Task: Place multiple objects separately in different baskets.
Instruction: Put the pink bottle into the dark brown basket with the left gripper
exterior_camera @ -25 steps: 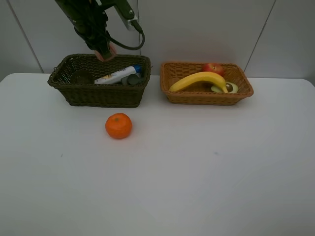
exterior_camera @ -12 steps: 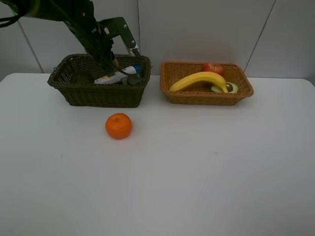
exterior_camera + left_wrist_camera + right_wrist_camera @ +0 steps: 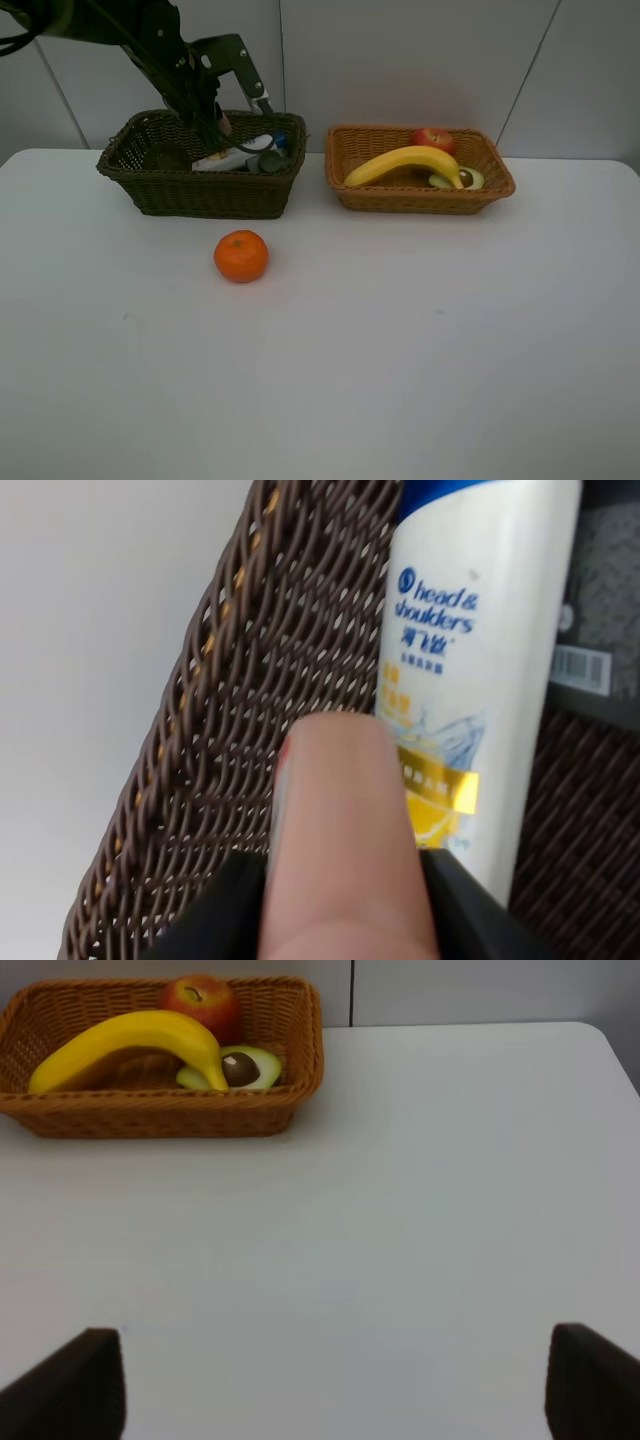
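Since a second ago, the left gripper (image 3: pixel 216 128) has come down into the dark brown-green woven basket (image 3: pixel 200 190), jaws closed on a small pink bottle (image 3: pixel 340 850) beside the white blue-capped tube (image 3: pixel 238 155). Nearer lies the orange (image 3: pixel 241 255). At right, the orange-tan basket (image 3: pixel 420 198) holds the banana (image 3: pixel 405 163). The right gripper (image 3: pixel 330 1380) is open.

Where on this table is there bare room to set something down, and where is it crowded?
The table is bare across the whole near half and to the right of the orange. Free strips also lie left of the dark basket and in the narrow gap before the orange-tan basket. Both baskets are crowded; the left end effector hangs over the dark one.
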### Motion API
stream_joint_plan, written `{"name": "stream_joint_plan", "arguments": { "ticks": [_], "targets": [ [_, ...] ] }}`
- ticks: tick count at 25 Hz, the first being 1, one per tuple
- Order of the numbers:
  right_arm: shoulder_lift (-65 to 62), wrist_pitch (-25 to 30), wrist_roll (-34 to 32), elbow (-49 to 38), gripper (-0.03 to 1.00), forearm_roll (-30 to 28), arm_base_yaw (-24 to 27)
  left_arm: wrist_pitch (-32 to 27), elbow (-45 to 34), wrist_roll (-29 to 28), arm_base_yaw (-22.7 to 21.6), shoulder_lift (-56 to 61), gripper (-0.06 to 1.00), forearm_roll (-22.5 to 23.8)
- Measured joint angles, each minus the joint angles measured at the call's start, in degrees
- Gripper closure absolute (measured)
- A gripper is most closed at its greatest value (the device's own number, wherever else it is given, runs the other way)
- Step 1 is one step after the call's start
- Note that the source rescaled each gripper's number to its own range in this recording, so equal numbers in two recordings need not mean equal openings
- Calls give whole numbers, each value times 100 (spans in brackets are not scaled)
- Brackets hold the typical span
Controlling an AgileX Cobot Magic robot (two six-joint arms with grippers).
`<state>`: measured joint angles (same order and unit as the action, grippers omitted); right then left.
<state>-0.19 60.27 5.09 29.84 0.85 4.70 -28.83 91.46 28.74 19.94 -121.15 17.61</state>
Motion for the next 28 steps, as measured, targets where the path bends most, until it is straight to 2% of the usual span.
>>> {"name": "stream_joint_plan", "arguments": {
  "ticks": [17, 18, 22, 23, 25, 28],
  "targets": [
    [0, 0, 0, 0, 15, 0, 0, 7, 0, 5, 0, 0, 50, 6],
    [0, 0, 0, 0, 15, 0, 0, 13, 0, 5, 0, 0, 46, 6],
    [0, 0, 0, 0, 15, 0, 0, 210, 0, 5, 0, 0, 9, 6],
    [0, 0, 0, 0, 15, 0, 0, 251, 0, 10, 0, 0, 3, 6],
    [0, 0, 0, 0, 15, 0, 0, 272, 0, 15, 0, 0, -3, 11],
    [0, 0, 0, 0, 15, 0, 0, 283, 0, 20, 0, 0, -5, 11]
  ]
}}
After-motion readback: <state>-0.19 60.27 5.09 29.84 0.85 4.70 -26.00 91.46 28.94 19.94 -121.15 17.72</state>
